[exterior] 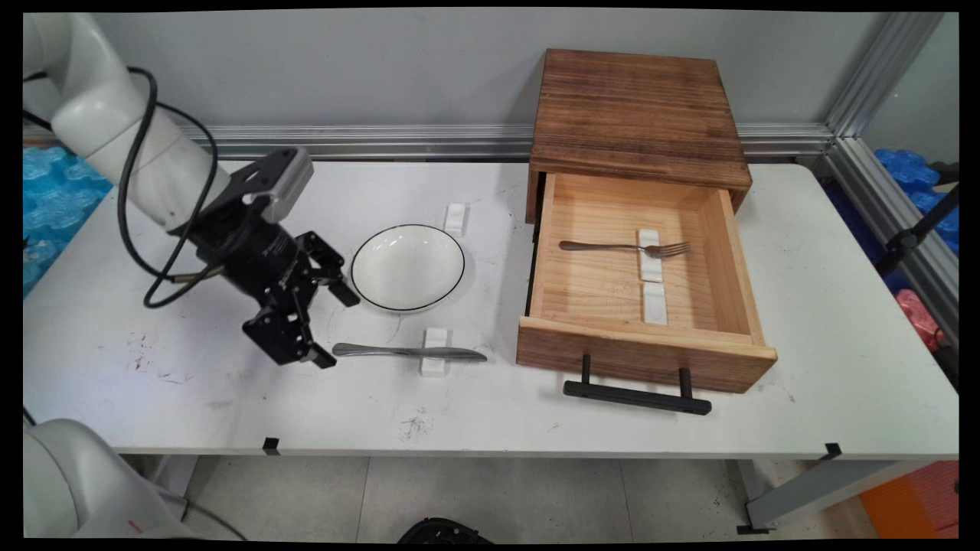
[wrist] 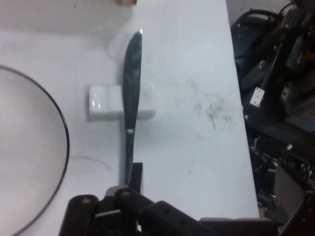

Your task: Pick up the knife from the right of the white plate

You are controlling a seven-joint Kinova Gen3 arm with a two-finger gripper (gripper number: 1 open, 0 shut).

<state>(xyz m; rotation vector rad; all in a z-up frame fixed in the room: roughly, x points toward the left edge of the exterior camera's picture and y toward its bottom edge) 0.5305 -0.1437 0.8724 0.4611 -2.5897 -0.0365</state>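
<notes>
My gripper hangs low over the table's left half, open, with its fingers spread wide. The lower finger is at the handle end of a steel knife; whether they touch I cannot tell. The knife lies flat across a small white rest, blade pointing right. In the hand view the knife runs straight up from one black finger, crossing its rest. A white bowl with a dark rim stands just right of the upper finger; its rim curves along the hand view's left.
A wooden cabinet stands at the back right, its drawer pulled open with a black handle. Inside, a fork lies on a white rest; a second rest is bare. Another rest sits behind the bowl.
</notes>
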